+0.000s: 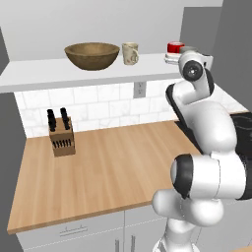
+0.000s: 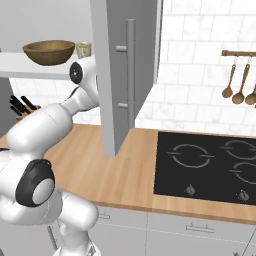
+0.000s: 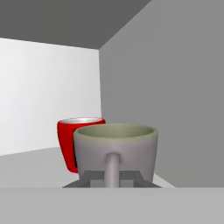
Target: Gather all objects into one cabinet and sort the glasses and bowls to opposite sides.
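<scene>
Going L to R along the shelf (image 1: pixel 34 74) inside the open cabinet: the wooden bowl (image 1: pixel 92 55) sits at the L end, the cream mug (image 1: pixel 130 53) stands just beside it on its R, apart from it, then a gap, then the red cup (image 1: pixel 175 47) at the far R. The jaws (image 3: pixel 112 177) are up at that R end too, w/ the arm's wrist just in front of the red cup in the left base view.

In the hand view the grey cup (image 3: pixel 115 151) sits right against the jaws, its handle pointing straight back at the camera and running down between the 2 dark tips. The jaws are shut only as far as the handle's width, and they appear pinched on that handle, so the grey cup looks held, not free. It stands upright, mouth up, base about level w/ the shelf; can't tell if it is already resting on it.

Key relation: the red cup is directly behind the grey cup and slightly to the L in the hand view, rims overlapping, so the 2 are very near or touching; can't tell which. The cabinet's R wall is close on the other side.

Judgement: cups are gathering R, bowl L, w/ the mug nearer the bowl's side. Below, the table (image 1: pixel 113 167) carries the knife block (image 1: pixel 61 135).
</scene>
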Robot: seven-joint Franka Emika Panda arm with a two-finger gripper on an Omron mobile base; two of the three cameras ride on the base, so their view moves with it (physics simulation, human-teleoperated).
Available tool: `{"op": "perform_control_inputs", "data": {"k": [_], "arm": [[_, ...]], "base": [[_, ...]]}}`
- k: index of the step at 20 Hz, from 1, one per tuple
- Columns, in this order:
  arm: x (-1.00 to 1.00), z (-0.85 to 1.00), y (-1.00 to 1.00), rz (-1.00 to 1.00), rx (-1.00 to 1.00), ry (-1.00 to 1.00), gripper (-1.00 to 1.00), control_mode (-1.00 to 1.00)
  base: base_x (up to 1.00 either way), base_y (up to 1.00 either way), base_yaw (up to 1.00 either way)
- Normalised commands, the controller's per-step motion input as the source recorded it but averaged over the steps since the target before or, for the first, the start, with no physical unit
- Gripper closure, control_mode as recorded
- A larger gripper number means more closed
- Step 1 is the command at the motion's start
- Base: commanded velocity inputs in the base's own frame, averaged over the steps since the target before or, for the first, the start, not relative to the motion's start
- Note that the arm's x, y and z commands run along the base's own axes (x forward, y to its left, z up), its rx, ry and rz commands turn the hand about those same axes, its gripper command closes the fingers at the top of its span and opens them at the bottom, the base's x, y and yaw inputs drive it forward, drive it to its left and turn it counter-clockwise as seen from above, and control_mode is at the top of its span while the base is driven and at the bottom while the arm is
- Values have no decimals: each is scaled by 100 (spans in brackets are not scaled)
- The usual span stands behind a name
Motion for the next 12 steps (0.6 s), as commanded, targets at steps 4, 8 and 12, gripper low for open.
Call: {"op": "perform_control_inputs", "data": {"k": [4,8,12], "arm": [[6,0,0,0,0,0,-100,-100],[0,0,0,0,0,0,-100,-100],[0,0,0,0,0,0,-100,-100]], "base": [[0,0,0],[0,0,0],[0,0,0]]}}
